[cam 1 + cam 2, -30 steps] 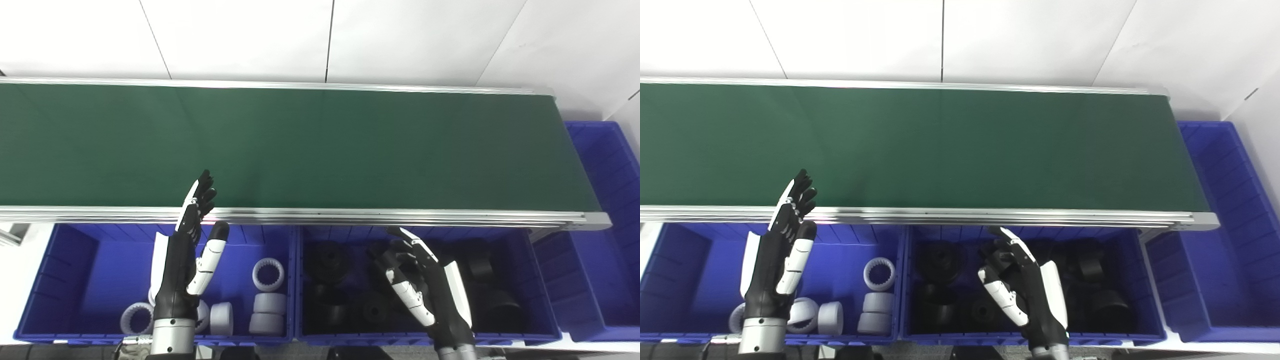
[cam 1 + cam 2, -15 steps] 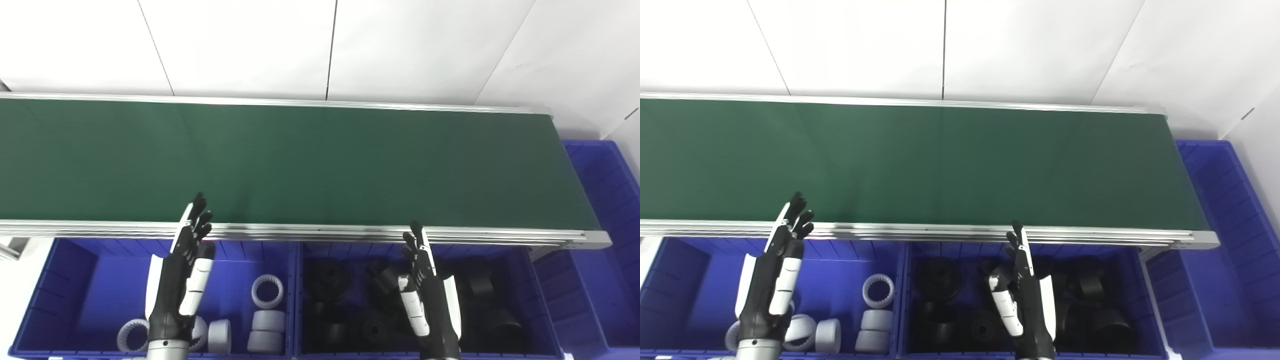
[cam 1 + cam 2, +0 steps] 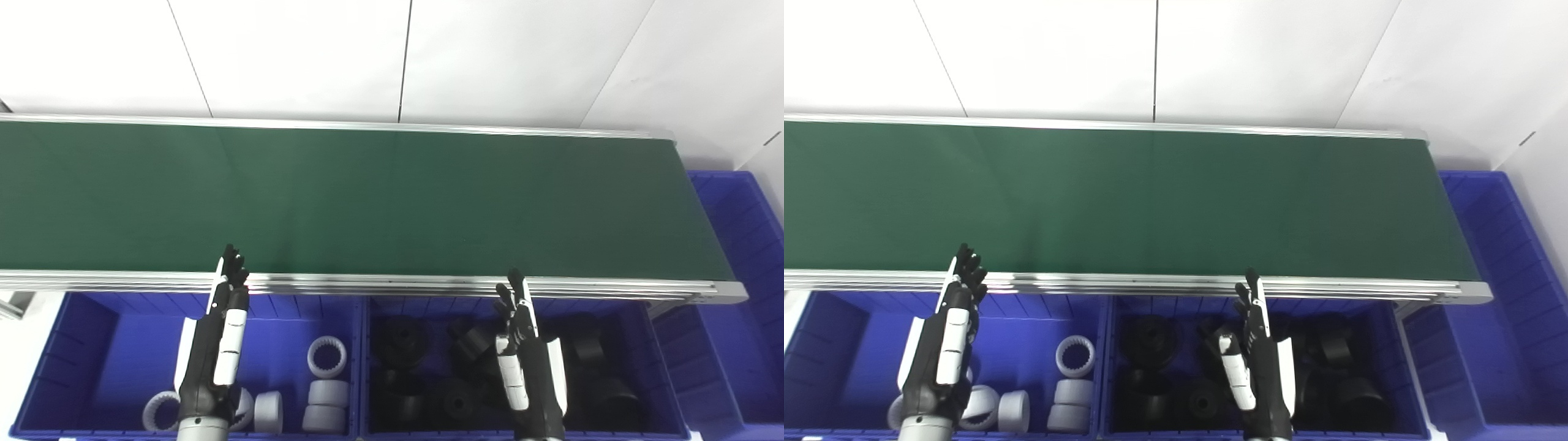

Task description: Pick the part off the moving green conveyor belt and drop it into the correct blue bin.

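Both hands, left hand [image 3: 214, 343] and right hand [image 3: 527, 361], hover empty with fingers straight over the bins; no part shows on the belt [image 3: 367, 196], so a late reach risks missing it.

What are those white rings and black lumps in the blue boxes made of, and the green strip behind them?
White rings: probably moulded plastic, matte, with toothed inner walls.
Black parts: likely plastic or rubber, dull, too dark to tell.
Blue bins: plastic by their ribbed walls and slight sheen.
Green belt: smooth matte sheet, likely rubber or PVC.
Belt rails: shiny silver metal, perhaps aluminium.
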Controlling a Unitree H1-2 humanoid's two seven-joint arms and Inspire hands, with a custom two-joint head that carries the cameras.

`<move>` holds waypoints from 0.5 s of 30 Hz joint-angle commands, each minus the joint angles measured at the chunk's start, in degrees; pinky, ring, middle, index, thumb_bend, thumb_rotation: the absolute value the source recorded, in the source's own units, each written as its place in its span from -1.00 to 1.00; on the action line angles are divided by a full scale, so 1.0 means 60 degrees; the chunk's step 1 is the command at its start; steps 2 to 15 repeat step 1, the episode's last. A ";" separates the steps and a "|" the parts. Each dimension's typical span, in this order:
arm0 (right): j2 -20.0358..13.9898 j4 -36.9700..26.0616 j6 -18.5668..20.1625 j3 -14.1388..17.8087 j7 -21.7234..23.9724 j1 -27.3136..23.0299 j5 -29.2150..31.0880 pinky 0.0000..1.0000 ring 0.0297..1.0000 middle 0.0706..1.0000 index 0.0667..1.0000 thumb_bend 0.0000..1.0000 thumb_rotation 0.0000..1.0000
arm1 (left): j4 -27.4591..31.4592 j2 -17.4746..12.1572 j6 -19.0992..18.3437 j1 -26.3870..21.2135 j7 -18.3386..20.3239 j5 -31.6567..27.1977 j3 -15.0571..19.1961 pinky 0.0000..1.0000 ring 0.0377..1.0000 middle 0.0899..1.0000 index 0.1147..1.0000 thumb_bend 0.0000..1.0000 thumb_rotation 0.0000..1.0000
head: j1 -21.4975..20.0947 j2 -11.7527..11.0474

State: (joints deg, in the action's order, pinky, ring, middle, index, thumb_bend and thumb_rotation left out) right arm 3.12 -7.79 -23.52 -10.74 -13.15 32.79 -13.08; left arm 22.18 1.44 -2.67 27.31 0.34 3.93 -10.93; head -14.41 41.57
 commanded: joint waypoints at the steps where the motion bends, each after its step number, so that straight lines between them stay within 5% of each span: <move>1: 0.0153 -0.0335 -0.0166 -0.0039 0.0109 0.0132 0.0053 0.84 0.91 1.00 0.99 0.41 1.00 | 0.0480 0.0213 -0.0076 0.0081 -0.0099 -0.0066 0.0049 1.00 1.00 1.00 1.00 0.07 0.94 | 0.0001 0.0009; 15: 0.0153 -0.0335 -0.0166 -0.0039 0.0109 0.0132 0.0053 0.84 0.91 1.00 0.99 0.41 1.00 | 0.0480 0.0213 -0.0076 0.0081 -0.0099 -0.0066 0.0049 1.00 1.00 1.00 1.00 0.07 0.94 | 0.0001 0.0009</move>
